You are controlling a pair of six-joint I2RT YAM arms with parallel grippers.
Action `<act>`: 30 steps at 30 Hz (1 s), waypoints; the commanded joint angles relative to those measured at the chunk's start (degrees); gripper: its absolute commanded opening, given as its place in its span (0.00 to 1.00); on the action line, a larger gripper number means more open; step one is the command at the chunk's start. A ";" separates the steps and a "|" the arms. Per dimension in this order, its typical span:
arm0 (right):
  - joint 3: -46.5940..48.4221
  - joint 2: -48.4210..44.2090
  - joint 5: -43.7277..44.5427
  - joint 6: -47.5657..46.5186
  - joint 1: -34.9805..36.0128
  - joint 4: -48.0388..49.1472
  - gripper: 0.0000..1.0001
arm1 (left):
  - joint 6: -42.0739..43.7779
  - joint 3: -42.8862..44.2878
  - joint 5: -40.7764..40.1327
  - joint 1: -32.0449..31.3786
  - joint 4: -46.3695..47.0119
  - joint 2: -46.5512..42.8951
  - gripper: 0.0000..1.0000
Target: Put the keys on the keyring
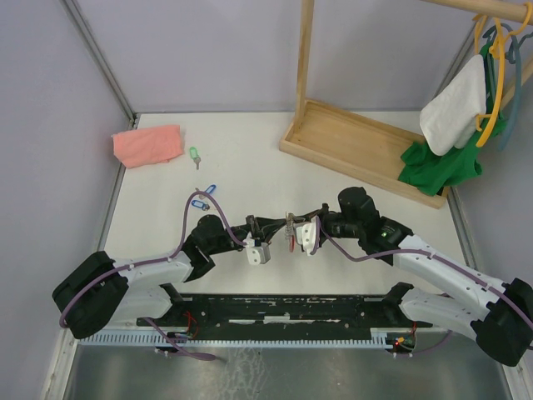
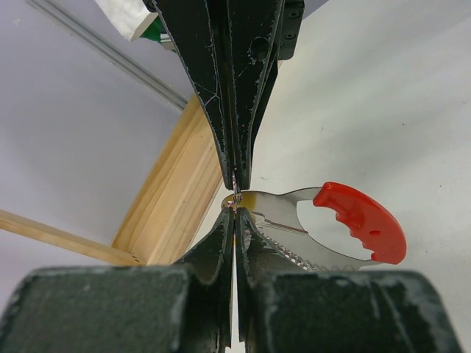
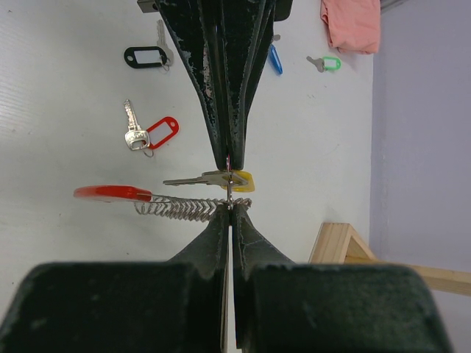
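Observation:
The keyring has a red crescent [image 2: 360, 220] joined to a silver coil [image 3: 180, 209]. It hangs between my two grippers above the table [image 1: 289, 236]. My right gripper [image 3: 229, 207] is shut on the coil's end. My left gripper [image 2: 235, 212] faces it tip to tip. It is shut on the small wire ring of the yellow-tagged key [image 3: 213, 179], which lies against the coil. On the table lie a red-tagged key [image 3: 147, 134], a black-tagged key [image 3: 147, 56], a blue-tagged key [image 1: 211, 189] and a green-tagged key [image 1: 194, 155].
A pink cloth [image 1: 148, 144] lies at the far left corner. A wooden rack base [image 1: 366, 150] stands at the far right. Green [image 1: 441, 162] and white [image 1: 454, 104] garments hang on hangers there. Grey walls close in the table.

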 commanded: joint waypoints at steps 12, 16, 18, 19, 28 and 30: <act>1.10 -0.24 -2.38 -0.43 -0.05 2.43 0.01 | -0.37 0.46 1.61 -0.42 3.79 -0.18 0.03; 1.38 -0.08 -3.26 -0.47 -0.04 2.43 0.01 | -0.47 0.63 2.11 -0.55 3.92 0.19 0.03; 1.57 0.00 -3.87 -0.43 -0.05 2.42 0.01 | -0.62 0.71 2.26 -0.63 4.11 0.52 0.03; 1.62 -0.02 -4.13 -0.39 -0.02 2.42 0.01 | -0.64 0.72 2.38 -0.64 4.26 0.59 0.03; 2.22 0.53 -5.33 -0.52 -0.01 2.25 0.01 | -1.18 0.86 3.44 -0.79 5.12 1.03 0.03; 2.32 0.62 -5.54 -0.50 -0.06 2.55 0.01 | -1.19 0.97 3.71 -0.83 5.11 1.21 0.03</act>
